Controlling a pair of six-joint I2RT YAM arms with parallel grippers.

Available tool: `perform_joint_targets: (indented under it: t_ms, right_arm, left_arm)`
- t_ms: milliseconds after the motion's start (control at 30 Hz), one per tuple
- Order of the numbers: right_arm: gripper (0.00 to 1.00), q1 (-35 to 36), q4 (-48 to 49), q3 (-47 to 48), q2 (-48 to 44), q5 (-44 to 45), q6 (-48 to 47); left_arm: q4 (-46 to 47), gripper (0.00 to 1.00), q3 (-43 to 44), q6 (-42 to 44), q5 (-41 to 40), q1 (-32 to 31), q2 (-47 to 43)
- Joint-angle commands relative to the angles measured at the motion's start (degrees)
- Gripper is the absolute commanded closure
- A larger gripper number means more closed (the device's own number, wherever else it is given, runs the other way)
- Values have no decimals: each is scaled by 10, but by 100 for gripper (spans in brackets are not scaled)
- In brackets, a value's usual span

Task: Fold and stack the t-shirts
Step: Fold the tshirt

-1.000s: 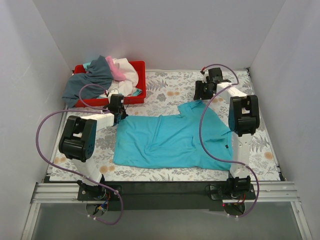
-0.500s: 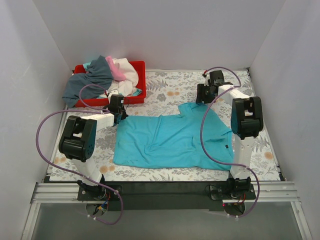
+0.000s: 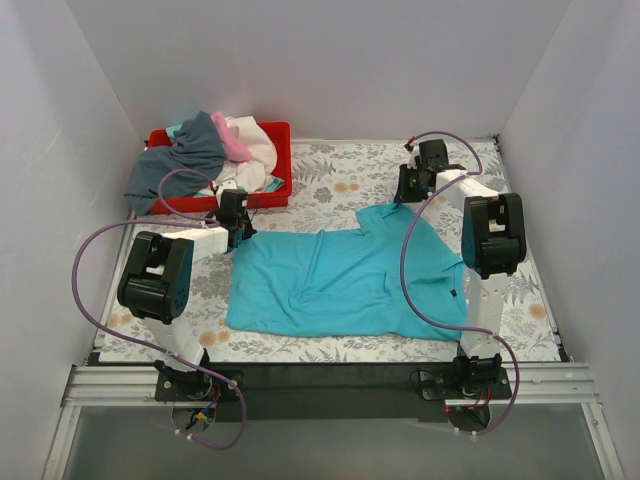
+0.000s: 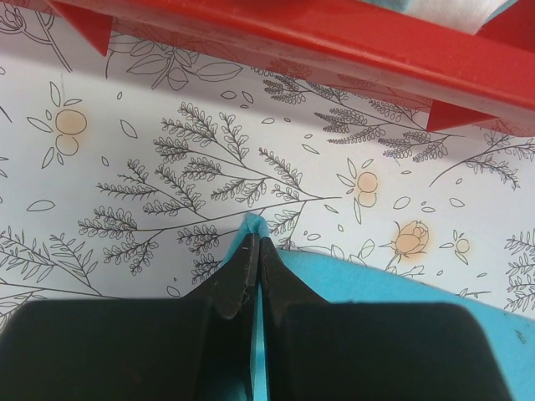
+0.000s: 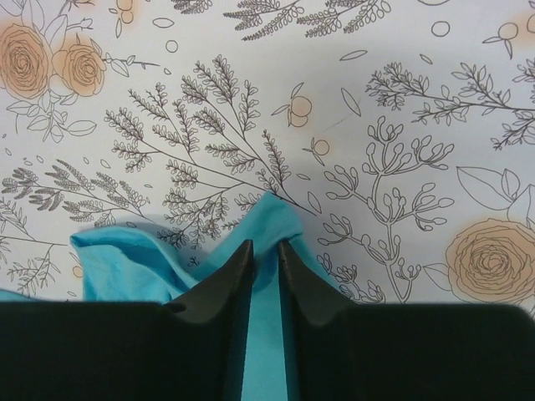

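Right pincer (image 5: 265,251) narrower now, turquoise t-shirt (image 5: 280,221) corner between tips.

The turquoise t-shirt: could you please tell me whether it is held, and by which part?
Both hold the turquoise t-shirt: left gripper at its far-left corner, right gripper at a far-right fold.

Red plastic tray (image 3: 282,150) at far-left corner of floral-printed table cover (image 3: 340,185)
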Motion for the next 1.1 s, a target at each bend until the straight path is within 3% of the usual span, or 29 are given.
perform_joint_targets:
  t_ms: [0, 233, 1067]
  right_arm:
    - [86, 0, 24, 7, -11, -8, 6]
    - [99, -1, 25, 16, -37, -3, 1]
    - [99, 23, -2, -295, -432, 22, 3]
  left_arm:
    - [5, 100, -5, 7, 1, 5, -26]
    - [2, 100, -5, 8, -4, 5, -27]
    - [60, 100, -83, -36, -107, 6, -100]
